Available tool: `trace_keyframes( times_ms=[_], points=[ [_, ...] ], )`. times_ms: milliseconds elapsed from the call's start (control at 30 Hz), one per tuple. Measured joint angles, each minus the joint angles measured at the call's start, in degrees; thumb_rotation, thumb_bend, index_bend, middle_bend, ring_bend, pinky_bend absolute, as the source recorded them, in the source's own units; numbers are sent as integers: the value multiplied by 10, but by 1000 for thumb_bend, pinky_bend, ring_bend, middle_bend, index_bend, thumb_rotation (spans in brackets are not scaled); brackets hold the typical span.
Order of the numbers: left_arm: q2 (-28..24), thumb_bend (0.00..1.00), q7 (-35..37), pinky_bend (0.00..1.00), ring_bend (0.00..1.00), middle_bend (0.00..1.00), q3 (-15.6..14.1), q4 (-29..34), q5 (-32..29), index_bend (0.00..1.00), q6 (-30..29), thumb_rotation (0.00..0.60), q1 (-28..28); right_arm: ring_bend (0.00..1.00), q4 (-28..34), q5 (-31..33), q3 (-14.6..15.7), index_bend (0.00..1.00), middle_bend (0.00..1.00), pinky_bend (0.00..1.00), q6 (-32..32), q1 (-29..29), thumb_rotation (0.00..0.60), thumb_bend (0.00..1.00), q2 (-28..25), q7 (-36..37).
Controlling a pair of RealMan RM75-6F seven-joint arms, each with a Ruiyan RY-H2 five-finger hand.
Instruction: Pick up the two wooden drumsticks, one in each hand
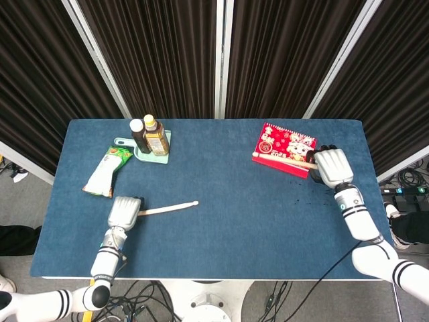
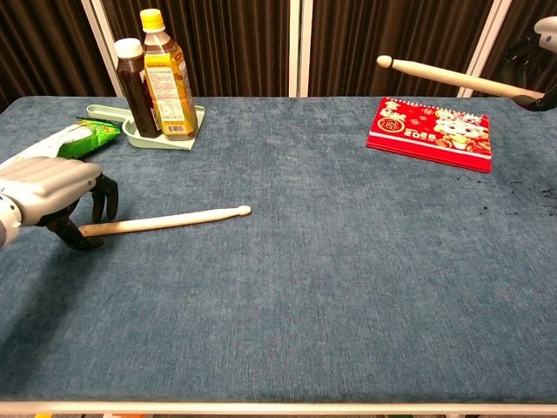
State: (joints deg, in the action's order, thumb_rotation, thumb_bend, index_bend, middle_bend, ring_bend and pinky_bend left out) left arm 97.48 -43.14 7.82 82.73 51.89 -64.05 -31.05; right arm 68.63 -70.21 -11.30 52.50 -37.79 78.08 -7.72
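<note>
Sitting nearest on the blue cloth-covered table, the left hand has its dark fingers curled down around the butt end of a pale wooden drumstick that lies flat on the cloth, tip pointing toward the middle. Can't tell if it's really gripped or just caged, honestly. In the head view that hand covers the stick's left end.

Further back on the left there's a green and white snack bag lying flat, and behind it a light green plastic tray holding two bottles upright, side by side: a dark brown sauce bottle with a white cap and a yellow-capped amber bottle.

Far right, a red spiral-bound calendar lies flat. Above it, the right hand is closed around the second light wooden drumstick, held up off the table and roughly level.
</note>
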Motion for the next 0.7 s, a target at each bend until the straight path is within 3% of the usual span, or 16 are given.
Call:
trace_keyframes(
  times_ms=[400,700],
  points=[
    [11,319,-2,878,733,517,0,-20,-18,492,9,600,-15,326,-13,3,4,615,557,302,-7,-3,600,630,10,3],
    [8,426,5,878,733,555,-7,-23,-16,537,18,600,-22,326,-13,3,7,615,557,300,-5,-1,600,629,11,5]
  ],
)
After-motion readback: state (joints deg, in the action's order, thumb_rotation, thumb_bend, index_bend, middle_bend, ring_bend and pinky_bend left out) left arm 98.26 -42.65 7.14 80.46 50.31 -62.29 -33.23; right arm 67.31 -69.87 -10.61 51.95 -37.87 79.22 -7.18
